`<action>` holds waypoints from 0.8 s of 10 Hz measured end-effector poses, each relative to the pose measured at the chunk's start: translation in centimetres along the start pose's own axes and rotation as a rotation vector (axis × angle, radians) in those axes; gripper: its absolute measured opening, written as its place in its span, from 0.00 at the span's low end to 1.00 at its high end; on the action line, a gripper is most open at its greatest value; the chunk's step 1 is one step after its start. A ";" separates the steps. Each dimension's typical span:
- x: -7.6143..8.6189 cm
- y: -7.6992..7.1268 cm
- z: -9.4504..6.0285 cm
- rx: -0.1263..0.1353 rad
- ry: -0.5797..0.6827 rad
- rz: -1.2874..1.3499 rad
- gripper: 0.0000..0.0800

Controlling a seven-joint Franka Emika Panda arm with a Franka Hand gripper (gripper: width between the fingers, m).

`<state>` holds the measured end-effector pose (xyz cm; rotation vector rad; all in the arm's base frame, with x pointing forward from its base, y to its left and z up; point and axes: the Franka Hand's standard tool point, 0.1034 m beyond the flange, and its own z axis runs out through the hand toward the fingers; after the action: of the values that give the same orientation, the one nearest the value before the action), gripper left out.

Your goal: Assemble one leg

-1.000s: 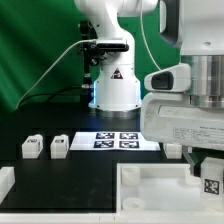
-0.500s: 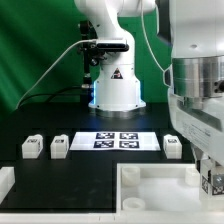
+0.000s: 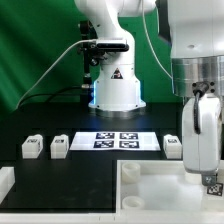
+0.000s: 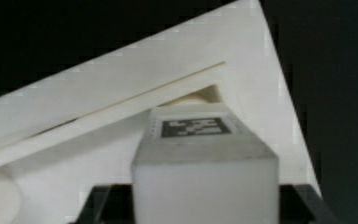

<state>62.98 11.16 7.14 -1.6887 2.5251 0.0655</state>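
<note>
the tool (image 3: 210,180) hangs low at the exterior view's right, over the near corner of the big white tray-like frame (image 3: 150,190). in the wrist view its two dark fingertips (image 4: 101,203) stand either side of the leg (image 4: 201,165), a white blocky piece, and press on its flanks, so the tool is clamped on that leg. the leg's upper face carries a black-and-white square tag (image 4: 197,127); its pattern is too blurred to read. in the exterior view the held leg shows only as a small tagged patch at the picture's lower right edge, mostly cut off.

compared with half a second ago, the wrist has turned: its narrow side now faces the camera and a cable runs down it, while one second ago the broad grey housing faced forward and covered more of the bench.

on the black bench (image 3: 40,125), three more legs stand apart from the held one: two side by side (image 3: 31,147) (image 3: 58,146) at the exterior view's left, one (image 3: 172,146) just beside the arm. between them lies the marker board (image 3: 115,140) with its four tags, none legible. behind it the robot's white base (image 3: 116,88) bears a small triangular warning sticker (image 3: 116,75). the frame's right part is hidden by the arm.
</note>
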 end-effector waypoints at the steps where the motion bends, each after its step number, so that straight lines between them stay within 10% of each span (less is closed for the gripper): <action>1: 0.1 0.0 0.0 0.000 0.003 0.010 0.37; 3: 0.1 0.1 0.0 0.000 0.004 -0.036 0.38; 4: 0.1 0.1 0.0 0.000 0.004 -0.036 0.60; 8: -0.5 1.9 -1.5 0.025 -0.018 -0.065 0.81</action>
<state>61.32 12.22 8.68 -1.7510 2.4462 0.0433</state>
